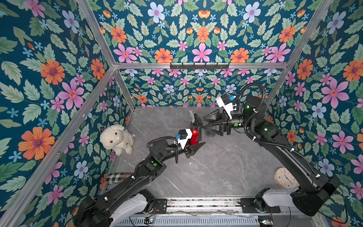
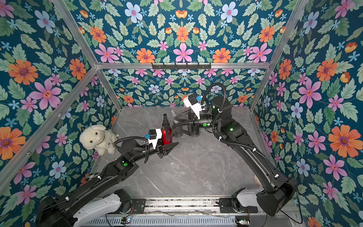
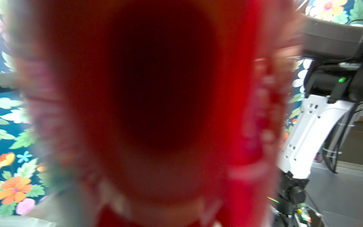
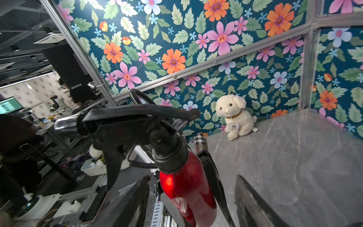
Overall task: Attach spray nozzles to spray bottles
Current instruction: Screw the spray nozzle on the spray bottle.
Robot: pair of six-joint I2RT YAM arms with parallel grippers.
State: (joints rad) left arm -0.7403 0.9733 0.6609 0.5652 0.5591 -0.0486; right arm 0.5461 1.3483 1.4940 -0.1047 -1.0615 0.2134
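Note:
A shiny red spray bottle (image 1: 194, 136) (image 2: 167, 135) is held upright above the table, with my left gripper (image 1: 196, 141) (image 2: 171, 140) shut on its body. A black spray nozzle (image 1: 198, 121) (image 4: 137, 125) sits on its neck. In the left wrist view the red bottle (image 3: 245, 118) is a blur that fills the picture. My right gripper (image 1: 204, 123) (image 4: 193, 206) stands open beside the nozzle; the bottle (image 4: 188, 184) shows between its spread fingers without touching them. A grey bottle (image 2: 177, 134) shows partly under the right gripper. A whitish nozzle (image 2: 173, 114) pokes up behind.
A cream plush dog (image 1: 116, 138) sits at the table's left edge. A plaid cloth (image 1: 117, 175) lies under the left arm. A round clock (image 1: 285, 177) lies by the right arm's base. A black hook rail (image 1: 199, 65) hangs on the back wall.

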